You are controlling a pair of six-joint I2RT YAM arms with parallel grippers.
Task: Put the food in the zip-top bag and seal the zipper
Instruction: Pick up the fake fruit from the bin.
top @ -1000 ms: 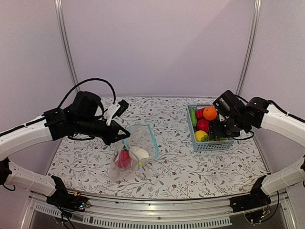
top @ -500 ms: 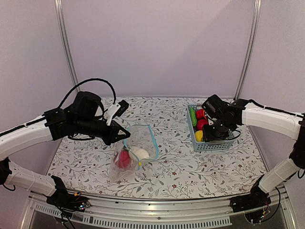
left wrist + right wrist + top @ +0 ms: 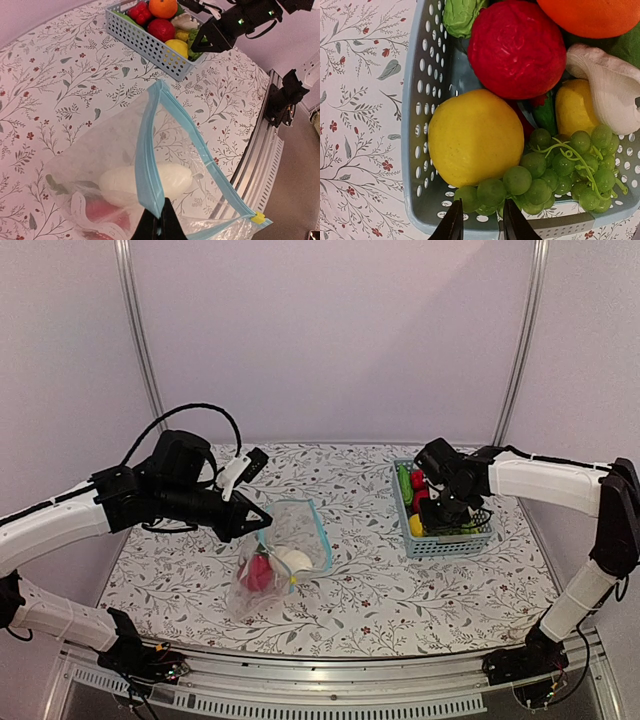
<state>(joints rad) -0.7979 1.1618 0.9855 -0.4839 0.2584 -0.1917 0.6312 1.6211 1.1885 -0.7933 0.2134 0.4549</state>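
- Top view: left fingers (image 3: pixel 256 521) raised over the table (image 3: pixel 400 600), clenched on the zipper (image 3: pixel 322 532) at the near-left of the zip-top bag (image 3: pixel 300 530) mouth; mouth held up and gaping.
- Low in the bag: white radish (image 3: pixel 293 560), touching a red piece (image 3: pixel 258 573).
- Right fingers (image 3: pixel 441 517) down inside the light blue basket (image 3: pixel 450 547), well apart from the bag; grip unreadable from here.
- Left wrist view: left fingers (image 3: pixel 166 222) pinched tight on the blue zipper (image 3: pixel 145 145), yellow slider tab (image 3: pixel 258 218) at the strip's right end.
- Radish (image 3: pixel 150 181) lying across the bag's bottom, seen through the clear plastic; red piece (image 3: pixel 97 210) below-left of it.
- Farther off, basket (image 3: pixel 150 47) with orange (image 3: pixel 163 7), tomato (image 3: pixel 161 29) and lemon (image 3: pixel 177 48); right fingers (image 3: pixel 207 40) at its right corner.
- Right wrist view: right fingers (image 3: pixel 452 225) a narrow gap apart, tips at the near edge of the green bunch (image 3: pixel 560 165), just inside the basket wall (image 3: pixel 422 100).
- Cannot tell whether anything is pinched between them.
- Lemon (image 3: pixel 475 137) left of the bunch, tomato (image 3: pixel 517 47) beyond it, orange (image 3: pixel 592 15) at the top, white mushroom (image 3: pixel 607 92) to the right.
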